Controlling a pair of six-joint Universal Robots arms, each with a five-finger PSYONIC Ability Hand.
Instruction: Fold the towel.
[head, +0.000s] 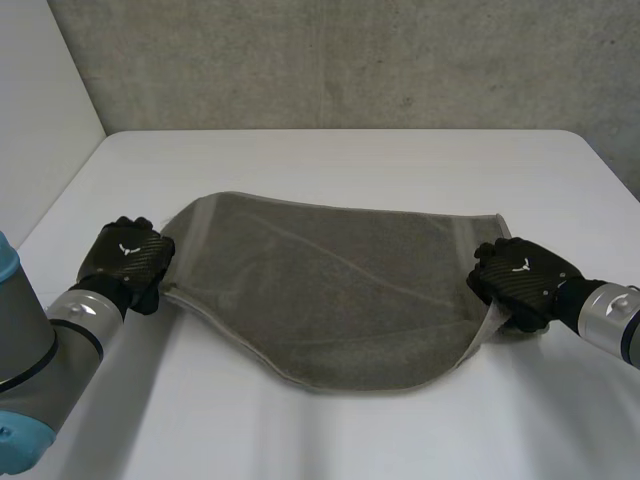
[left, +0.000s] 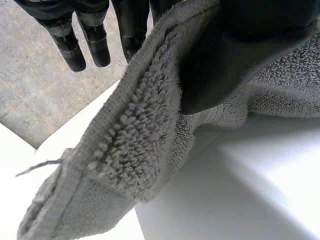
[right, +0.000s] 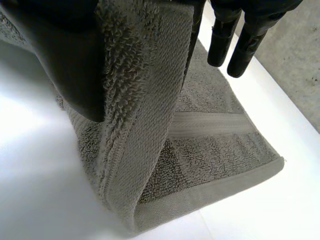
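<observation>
Both towel (head: 330, 300) ends pinched: left robot hand (head: 125, 262), right robot hand (head: 520, 280); white emblems (head: 127, 249).

The grey terry towel (head: 330, 300) lies spread out in the middle of the white worktop (head: 350, 160). The black left hand (head: 125, 262) pinches its left end, the black right hand (head: 520, 278) its right end. A concrete wall (head: 350, 60) stands behind the worktop.
</observation>
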